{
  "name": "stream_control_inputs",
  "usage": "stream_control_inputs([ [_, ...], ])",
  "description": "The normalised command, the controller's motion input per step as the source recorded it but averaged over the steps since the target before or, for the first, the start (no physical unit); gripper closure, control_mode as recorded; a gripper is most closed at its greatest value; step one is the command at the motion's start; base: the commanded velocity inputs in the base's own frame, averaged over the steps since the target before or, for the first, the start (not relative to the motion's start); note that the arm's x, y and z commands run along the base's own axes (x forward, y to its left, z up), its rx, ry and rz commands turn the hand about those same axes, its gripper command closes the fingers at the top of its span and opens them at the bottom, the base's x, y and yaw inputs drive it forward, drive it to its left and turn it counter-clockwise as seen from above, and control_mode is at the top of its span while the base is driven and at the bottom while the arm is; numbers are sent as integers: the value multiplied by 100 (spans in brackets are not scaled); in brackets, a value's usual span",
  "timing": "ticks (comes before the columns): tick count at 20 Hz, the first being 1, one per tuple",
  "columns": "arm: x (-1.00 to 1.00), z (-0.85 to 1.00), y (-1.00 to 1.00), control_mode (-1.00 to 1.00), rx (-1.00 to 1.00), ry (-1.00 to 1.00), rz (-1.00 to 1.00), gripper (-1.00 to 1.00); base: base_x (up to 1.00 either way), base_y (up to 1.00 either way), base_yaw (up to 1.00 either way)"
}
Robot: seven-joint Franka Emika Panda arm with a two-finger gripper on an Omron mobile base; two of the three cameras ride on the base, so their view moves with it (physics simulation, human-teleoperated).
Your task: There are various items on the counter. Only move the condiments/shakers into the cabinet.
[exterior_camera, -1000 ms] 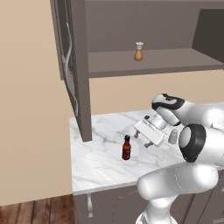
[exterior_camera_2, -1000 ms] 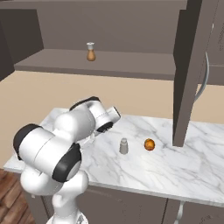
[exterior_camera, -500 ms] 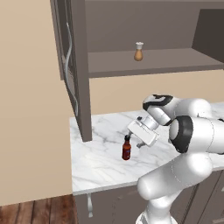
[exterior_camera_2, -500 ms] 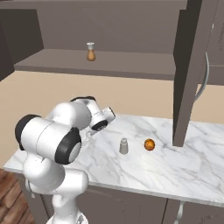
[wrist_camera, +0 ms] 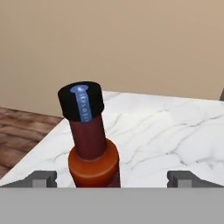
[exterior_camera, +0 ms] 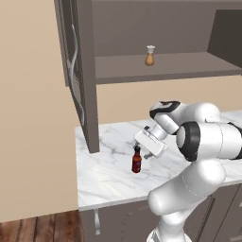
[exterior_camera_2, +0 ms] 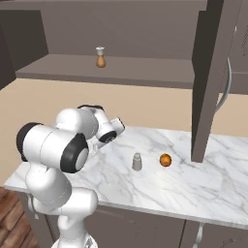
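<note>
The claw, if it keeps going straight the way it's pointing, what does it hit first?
Most likely the dark red sauce bottle, which stands upright on the counter between the open claw's fingertips. Depth is unclear, but nothing appears nearer.

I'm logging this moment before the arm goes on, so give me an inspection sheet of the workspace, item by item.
Surface: white marble counter.
Job's things: red bottle upright near the counter's left end; grey shaker upright mid-counter; tan shaker already on the cabinet shelf.
Clutter: orange fruit beside the grey shaker, apart from it.
Grippers: gripper open, fingertips either side of the bottle, not touching.
Cables: nothing seen.
Surroundings: cabinet doors open; beige wall; wood floor.
</note>
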Motion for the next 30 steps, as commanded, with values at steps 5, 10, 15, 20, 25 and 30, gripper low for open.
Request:
stream_control_inputs([
  [5, -13, -5, 0, -100, 2, 16, -3, -100, 0, 0, 0],
  [10, 0, 0, 0, -100, 1, 8, 0, -100, 0, 0, 0],
  [15, -13, 0, 0, -100, 0, 3, 0, -100, 0, 0, 0],
  [20, -18, 0, 1, -100, 0, 1, 0, -100, 0, 0, 0],
  [25, -6, 0, 11, -100, 0, -1, 0, -100, 0, 0, 0],
  [30, 0, 0, 11, -100, 0, 0, 0, -100, 0, 0, 0],
])
